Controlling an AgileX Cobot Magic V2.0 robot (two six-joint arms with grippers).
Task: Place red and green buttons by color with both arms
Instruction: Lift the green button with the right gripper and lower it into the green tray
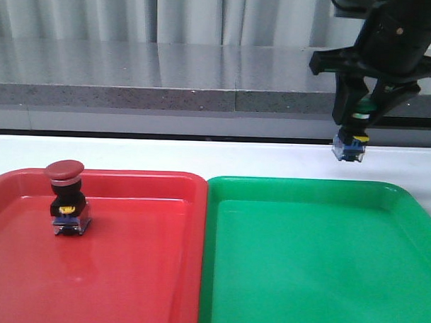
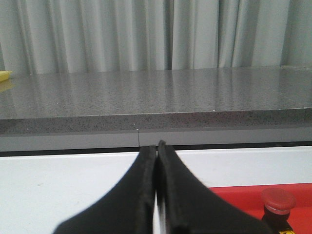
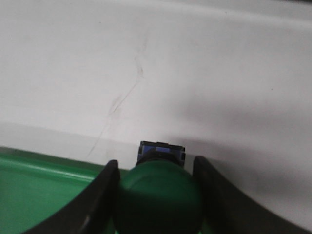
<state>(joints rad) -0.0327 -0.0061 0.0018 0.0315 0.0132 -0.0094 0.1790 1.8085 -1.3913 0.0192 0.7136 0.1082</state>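
Spanning a white table (image 1: 272,160) below grey curtains (image 1: 136,13), right fingers (image 3: 105,195) clamp the green button (image 3: 161,197), left fingers (image 2: 141,195) pressed together.

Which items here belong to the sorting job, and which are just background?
Job: red button standing in red tray; green button held by right gripper; green tray; left gripper, shut.
Background: grey counter; curtain; white table.

Dark-red mushroom-cap push button (image 1: 66,199), black body, yellow tab: upright in red tray. Green-capped push button (image 1: 352,138): held off worktop betw. right fingers (image 1: 343,95), base down.
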